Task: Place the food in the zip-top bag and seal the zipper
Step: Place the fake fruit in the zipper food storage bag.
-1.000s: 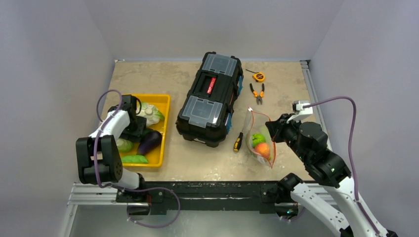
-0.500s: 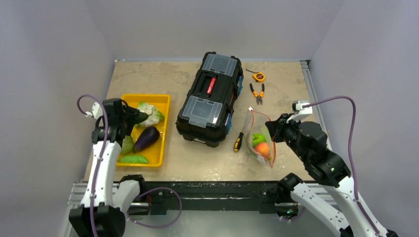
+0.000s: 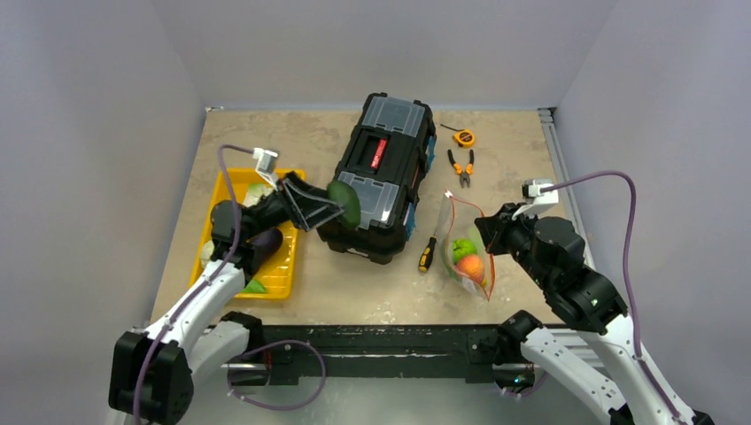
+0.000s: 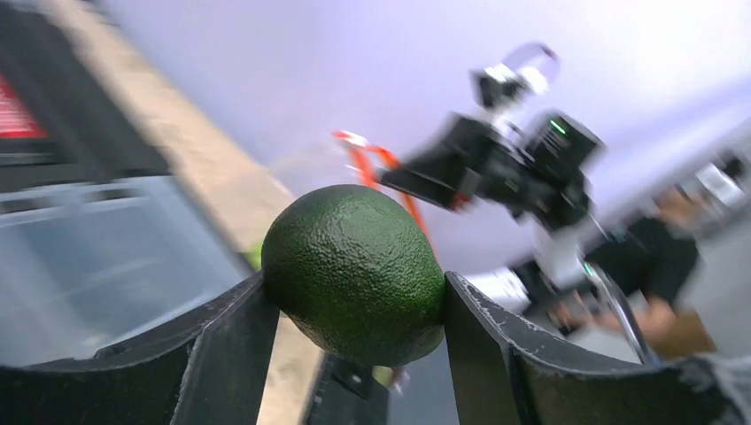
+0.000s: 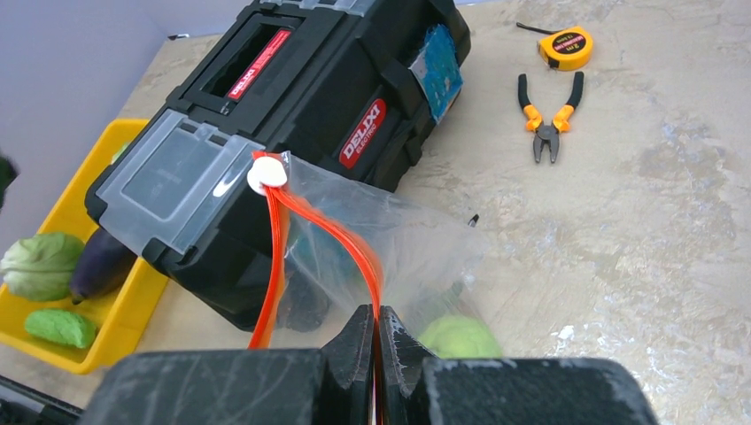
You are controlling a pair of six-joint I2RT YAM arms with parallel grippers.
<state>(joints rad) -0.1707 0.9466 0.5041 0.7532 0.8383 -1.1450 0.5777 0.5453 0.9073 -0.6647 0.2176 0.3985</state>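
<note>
Transfer: left gripper (image 3: 337, 207) pinches green food piece (image 4: 352, 268) above toolbox (image 3: 381, 159) mid-tabletop (image 3: 522, 164), right gripper (image 5: 376, 329) pressed together on zipper (image 5: 344, 237) props zip-top bag (image 5: 407, 243) near right edge, so we'd clear the toolbox and release only inside the bag's mouth.

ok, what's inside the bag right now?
A green piece and an orange piece show through the clear bag. Anything under them, or behind the right gripper pinching the zipper, is hidden.
</note>
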